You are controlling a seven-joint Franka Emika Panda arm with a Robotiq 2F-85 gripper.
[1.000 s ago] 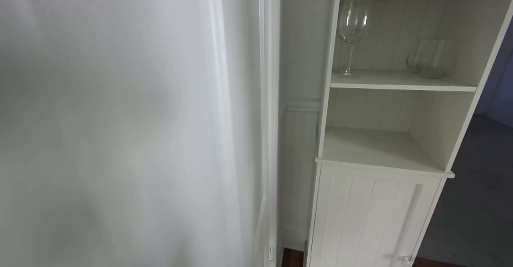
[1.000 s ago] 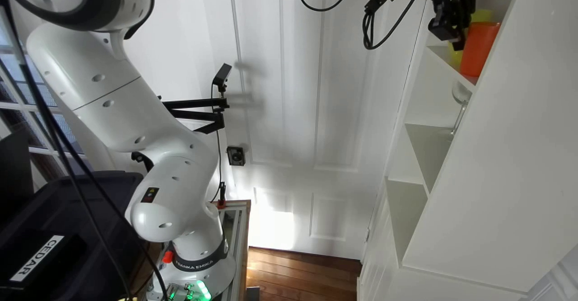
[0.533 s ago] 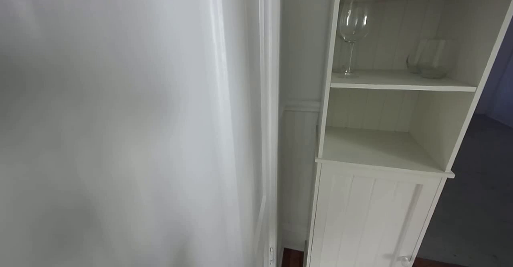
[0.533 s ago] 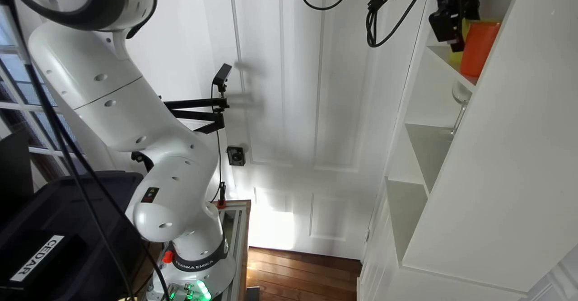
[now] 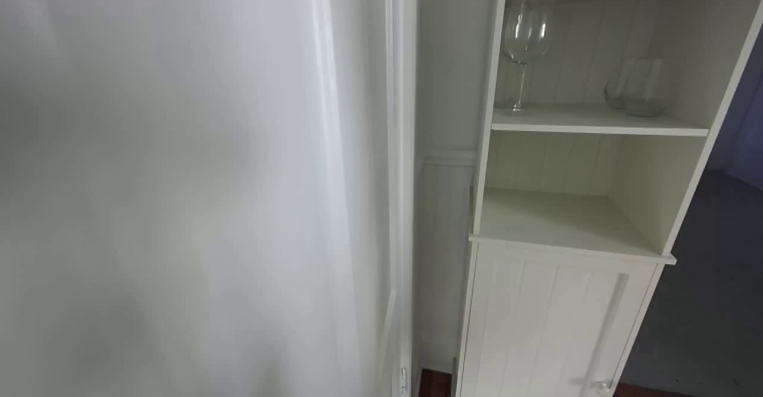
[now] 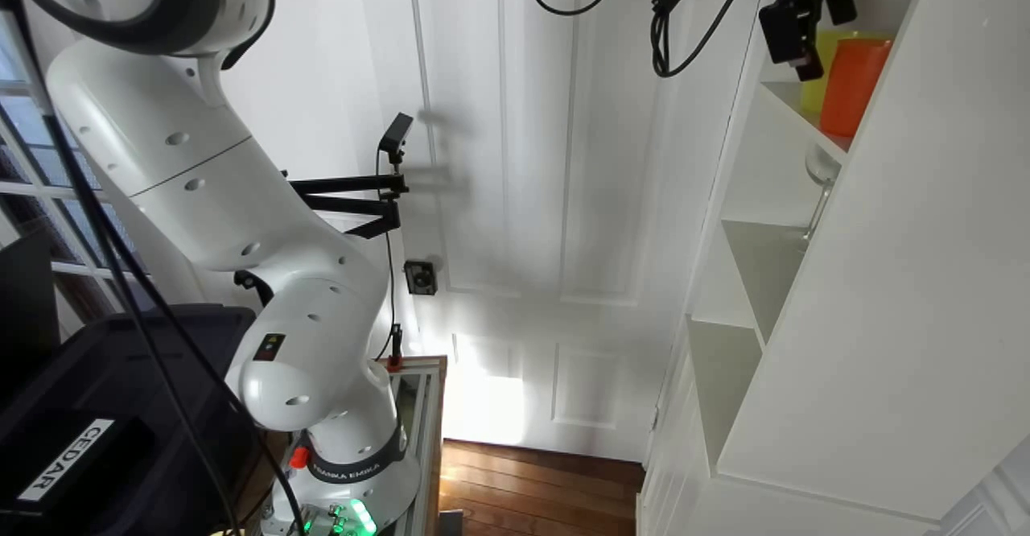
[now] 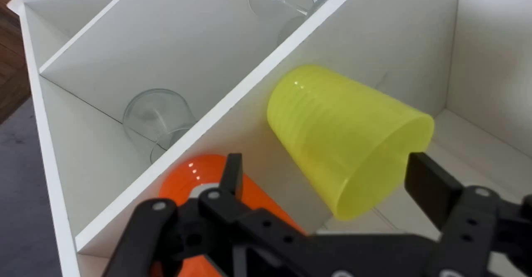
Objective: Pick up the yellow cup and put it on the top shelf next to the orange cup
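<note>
On the top shelf (image 7: 266, 177) of the white cabinet the yellow cup (image 7: 328, 119) stands upright, its rim facing the wrist camera. Beside it is the orange cup (image 7: 187, 173), partly covered by one of my fingers in the wrist view. My gripper (image 7: 326, 166) is open around the upper part of the yellow cup, with a visible gap on each side. In an exterior view the yellow cup (image 6: 826, 47) shows partly behind the orange cup (image 6: 855, 89), and my gripper (image 6: 821, 41) is just in front, near the rim. Both cups are out of sight in an exterior view aimed at the lower shelves.
One shelf below, a clear wine glass (image 5: 524, 33) and clear tumblers (image 5: 645, 87) stand. The cabinet's side panel (image 6: 901, 294) rises close to the orange cup. A white door (image 6: 531, 198) lies behind the arm. Cables (image 6: 664, 45) hang from the wrist.
My jaws have opened and let go of the yellow cup, which settled slightly lower on the shelf within the last second. The gripper has drawn back a little, away from the cup.
</note>
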